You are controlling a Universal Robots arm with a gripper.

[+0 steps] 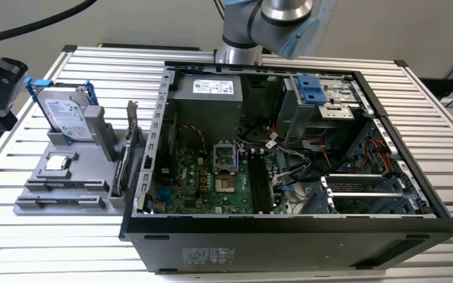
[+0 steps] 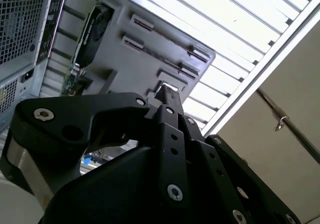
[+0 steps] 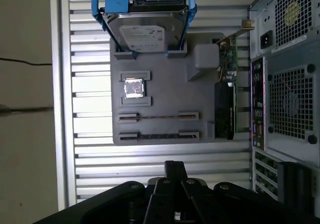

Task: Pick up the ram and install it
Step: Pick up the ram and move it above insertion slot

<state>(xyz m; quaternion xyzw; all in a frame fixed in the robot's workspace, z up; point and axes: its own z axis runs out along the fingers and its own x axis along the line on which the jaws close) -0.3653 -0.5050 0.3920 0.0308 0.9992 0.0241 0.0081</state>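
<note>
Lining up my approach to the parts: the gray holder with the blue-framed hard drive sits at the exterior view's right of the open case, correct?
Not quite. The gray holder with the blue-framed hard drive sits at the exterior view's left of the open case, as the exterior view shows.

Labels on the hard drive (image 1: 68,115) and power supply (image 1: 210,94) seem printed, only the Seagate name legible.

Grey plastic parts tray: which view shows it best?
First wrist view: the grey plastic parts tray is seen whole and face-on, slots clear. The exterior view shows it obliquely at that view's left. The second wrist view shows part of it at a steep angle.
</note>
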